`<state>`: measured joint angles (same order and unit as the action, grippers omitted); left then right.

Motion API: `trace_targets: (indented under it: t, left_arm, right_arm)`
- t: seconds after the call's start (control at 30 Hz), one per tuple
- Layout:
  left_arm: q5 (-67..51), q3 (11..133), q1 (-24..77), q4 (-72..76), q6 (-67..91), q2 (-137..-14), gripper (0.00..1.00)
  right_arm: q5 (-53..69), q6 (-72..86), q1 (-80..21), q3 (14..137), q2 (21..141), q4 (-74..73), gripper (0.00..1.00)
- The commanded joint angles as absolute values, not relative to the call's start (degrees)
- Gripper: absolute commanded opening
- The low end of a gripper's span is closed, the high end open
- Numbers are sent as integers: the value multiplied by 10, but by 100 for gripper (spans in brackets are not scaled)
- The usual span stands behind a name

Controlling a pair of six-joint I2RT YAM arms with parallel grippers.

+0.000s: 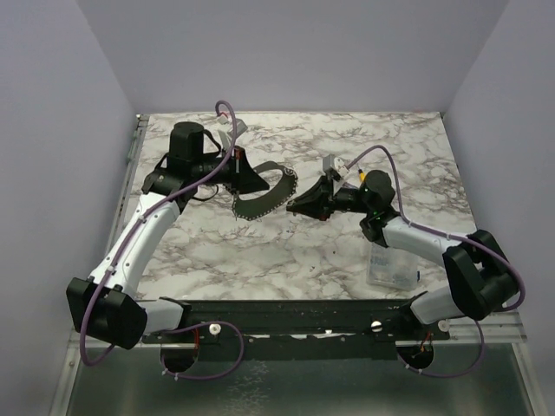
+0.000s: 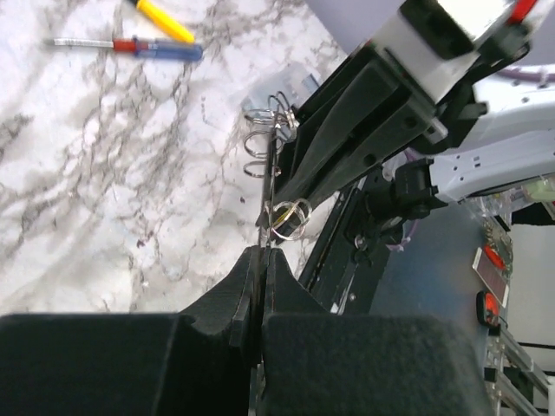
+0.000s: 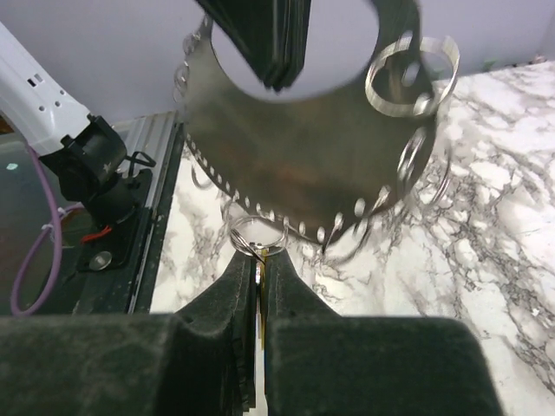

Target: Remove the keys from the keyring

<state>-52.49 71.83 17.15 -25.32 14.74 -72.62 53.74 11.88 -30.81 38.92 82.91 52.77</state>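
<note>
The keyring is a large flat dark grey crescent hoop with holes along its edge and several small wire rings hanging from it. It is held above the table. My left gripper is shut on the hoop's inner edge, which shows edge-on between its fingers in the left wrist view. In the right wrist view the hoop fills the upper part. My right gripper is shut on a tiny yellow key that hangs from a small ring at the hoop's lower edge. The key also shows in the left wrist view.
A yellow-handled tool and a red-blue stick tool lie on the marble table to the right of the hoop. A clear plastic box stands at the near right, beside the right arm. The table's near rail runs along the front.
</note>
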Motion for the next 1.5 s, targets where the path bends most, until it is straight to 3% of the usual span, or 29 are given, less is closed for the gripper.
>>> trace_targets:
  t: [0.0, 0.47, 0.63, 1.17, 1.3, 1.47]
  left_arm:
    - [-511, 663, 170, -232, 168, -710, 0]
    - [-411, 545, 128, -215, 150, -725, 0]
    - [-432, 505, 128, -190, 123, -763, 0]
    - [-423, 440, 120, -90, 29, -892, 0]
    - [-419, 419, 117, -56, 3, -910, 10]
    - [-443, 431, 109, -48, -28, -917, 43]
  right_arm:
    - [577, 87, -311, 431, 811, 404, 1]
    - [575, -76, -310, 591, 860, -20, 1]
    - [572, -110, -311, 637, 923, -166, 1]
    - [546, -132, -312, 709, 1085, -296, 1]
    - [555, -129, -311, 713, 1108, -294, 1]
    - [554, -141, -311, 719, 1129, -301, 1]
